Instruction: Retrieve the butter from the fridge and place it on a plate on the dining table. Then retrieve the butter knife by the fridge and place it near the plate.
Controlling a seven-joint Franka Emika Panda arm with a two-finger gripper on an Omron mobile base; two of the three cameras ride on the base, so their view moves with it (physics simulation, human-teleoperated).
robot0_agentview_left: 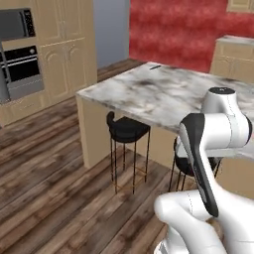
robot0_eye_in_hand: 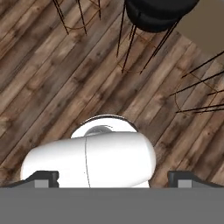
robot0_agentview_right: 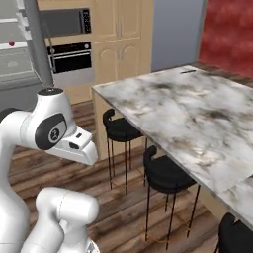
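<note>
The fridge stands open at the far left, with pale shelves and a small red ball on one of them. The dining table, a long marble-topped counter, runs across the middle of both base views. A small slim dark thing lies at its far edge; it is too small to tell whether it is the butter knife. The butter and the plate are out of view. My gripper points down at the wood floor, open, its fingertips wide apart with nothing between them.
Black stools stand tucked under the table's near side, and parts of three show in the hand view. A built-in black oven sits in tan cabinets beside the fridge. Wooden floor lies open to the left.
</note>
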